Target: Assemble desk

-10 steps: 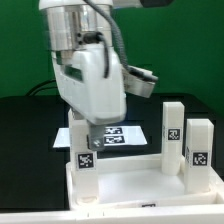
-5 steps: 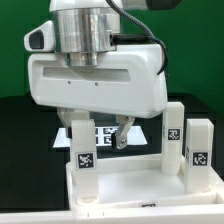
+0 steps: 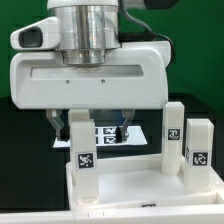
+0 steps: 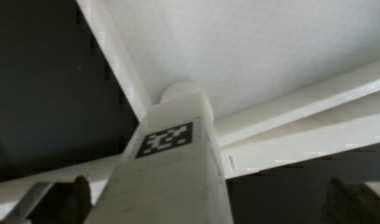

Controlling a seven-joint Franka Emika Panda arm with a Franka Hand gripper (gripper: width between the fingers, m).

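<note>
The desk top [image 3: 130,188] lies flat and white at the front of the exterior view. Four legs stand upright on it. One leg [image 3: 82,142], tag facing the camera, is at the exterior view's left, with another behind it; two more [image 3: 173,124] [image 3: 200,148] are at the right. My gripper [image 3: 88,124] hangs over the left leg, open. Its dark fingers [image 3: 52,122] stand wide on either side and touch nothing. In the wrist view that leg [image 4: 169,150] rises between the fingertips [image 4: 62,200] of the gripper [image 4: 208,205], with the top [image 4: 258,60] beyond it.
The marker board [image 3: 112,134] lies on the black table [image 3: 25,130] just behind the desk top. A green wall closes the back. The broad white hand hides much of the scene's middle.
The hand has turned so its broad face is toward the exterior camera. The jaws have spread wide off the left leg, which stays standing.
</note>
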